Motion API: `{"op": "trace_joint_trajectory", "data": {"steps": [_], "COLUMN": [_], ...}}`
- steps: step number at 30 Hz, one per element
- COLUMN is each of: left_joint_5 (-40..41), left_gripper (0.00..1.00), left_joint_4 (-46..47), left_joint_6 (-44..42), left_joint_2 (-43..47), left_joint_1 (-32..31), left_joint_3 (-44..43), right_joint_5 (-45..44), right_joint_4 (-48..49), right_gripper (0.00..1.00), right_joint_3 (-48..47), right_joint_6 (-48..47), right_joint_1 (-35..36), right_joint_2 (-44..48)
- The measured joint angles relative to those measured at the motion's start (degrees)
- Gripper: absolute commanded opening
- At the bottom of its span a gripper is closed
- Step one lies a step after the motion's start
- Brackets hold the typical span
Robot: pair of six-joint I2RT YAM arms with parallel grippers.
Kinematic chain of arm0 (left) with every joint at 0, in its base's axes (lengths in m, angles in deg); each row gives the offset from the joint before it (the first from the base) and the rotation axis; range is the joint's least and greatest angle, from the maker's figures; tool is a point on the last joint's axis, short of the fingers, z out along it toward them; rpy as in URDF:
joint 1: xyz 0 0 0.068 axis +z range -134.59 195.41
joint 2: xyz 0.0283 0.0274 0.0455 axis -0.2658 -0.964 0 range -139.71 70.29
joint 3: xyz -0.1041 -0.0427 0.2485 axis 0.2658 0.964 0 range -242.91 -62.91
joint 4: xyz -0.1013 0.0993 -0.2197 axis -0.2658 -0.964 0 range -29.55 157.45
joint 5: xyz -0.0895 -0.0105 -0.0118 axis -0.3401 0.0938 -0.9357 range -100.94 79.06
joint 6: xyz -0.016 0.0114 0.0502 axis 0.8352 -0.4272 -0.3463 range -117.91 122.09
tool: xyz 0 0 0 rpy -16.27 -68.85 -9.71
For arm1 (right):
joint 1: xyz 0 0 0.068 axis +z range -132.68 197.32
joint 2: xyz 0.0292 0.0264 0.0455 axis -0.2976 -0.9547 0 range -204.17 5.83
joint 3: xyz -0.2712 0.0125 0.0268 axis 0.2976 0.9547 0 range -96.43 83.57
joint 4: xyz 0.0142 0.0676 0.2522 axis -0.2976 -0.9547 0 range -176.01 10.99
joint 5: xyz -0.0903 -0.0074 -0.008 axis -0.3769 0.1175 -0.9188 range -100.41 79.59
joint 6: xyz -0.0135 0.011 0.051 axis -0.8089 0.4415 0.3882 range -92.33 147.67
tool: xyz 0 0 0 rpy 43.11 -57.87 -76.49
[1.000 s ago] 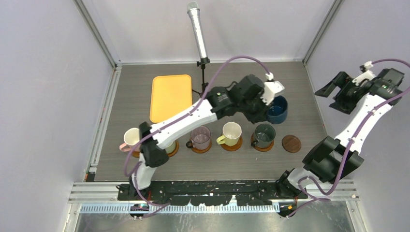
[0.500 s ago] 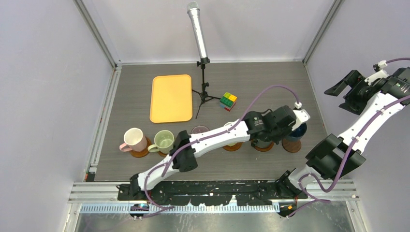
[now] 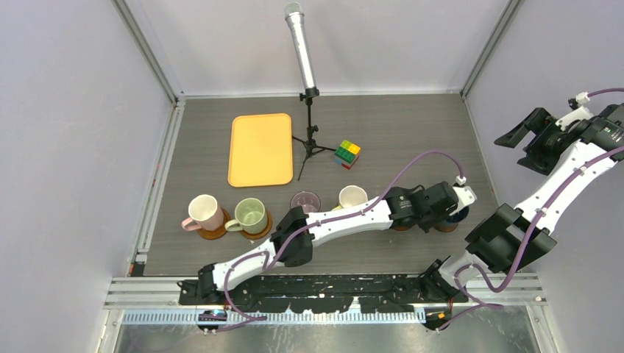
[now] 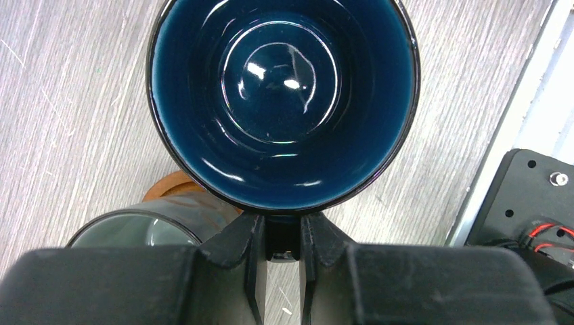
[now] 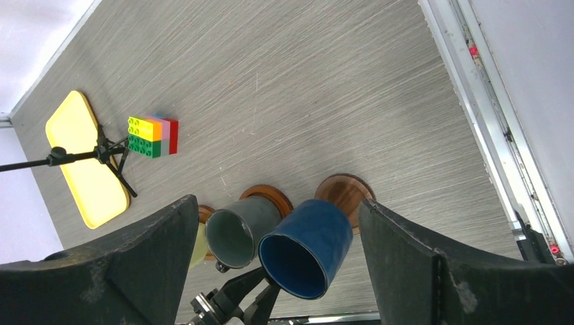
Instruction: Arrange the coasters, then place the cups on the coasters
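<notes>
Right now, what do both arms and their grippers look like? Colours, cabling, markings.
Both match: white link shells on the left arm and right arm, with black joint housings and black bases. A purple cable loops outside each arm to a white connector at the wrist. The left gripper and right gripper have matte black fingers. No markings are legible.

Left arm stretched far right — left claw [image 4: 283,237] clamped; right claw [image 3: 524,145] raised, agape.

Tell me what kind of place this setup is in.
Most likely a robotics lab's recording booth: plain walls on aluminium rails box in a grey table, the left arm and right arm are bolted at its near edge, and a microphone on a tripod stands at the back.
</notes>
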Motion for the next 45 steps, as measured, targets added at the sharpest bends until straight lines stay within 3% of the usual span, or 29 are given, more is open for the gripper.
{"op": "trace_joint_trajectory", "data": {"steps": [27, 29, 31, 35, 45], "left_joint_5": [2.32, 2.32, 2.34, 2.38, 2.84], "left_gripper": [0.03, 0.08, 0.21, 0.33, 0.42], "left_joint_4": [5.27, 5.49, 5.49, 6.38, 9.11], "left_joint_6": [-1.38, -1.38, -1.4, -1.4, -1.44], "left_joint_2": [-5.64, -6.03, -6.32, -6.49, -6.49], "left_joint_1": [0.0, 0.0, 0.0, -0.07, -0.26], "left_joint_3": [-1.68, -1.68, -1.68, -1.68, -1.68], "right_joint_5": [0.46, 0.48, 0.46, 0.48, 0.48], "right_joint_4": [-0.66, -0.66, -0.68, -0.7, -0.87], "right_gripper": [0.91, 0.91, 0.91, 0.91, 0.91], "right_joint_3": [2.34, 2.34, 2.34, 2.34, 2.71], "right_joint_6": [-3.17, -3.45, -3.74, -4.07, -4.28], "right_joint_1": [-0.7, -0.81, -0.92, -1.03, -1.03], "right_joint_2": [-0.02, -0.02, -0.02, -0.02, -0.02]}}
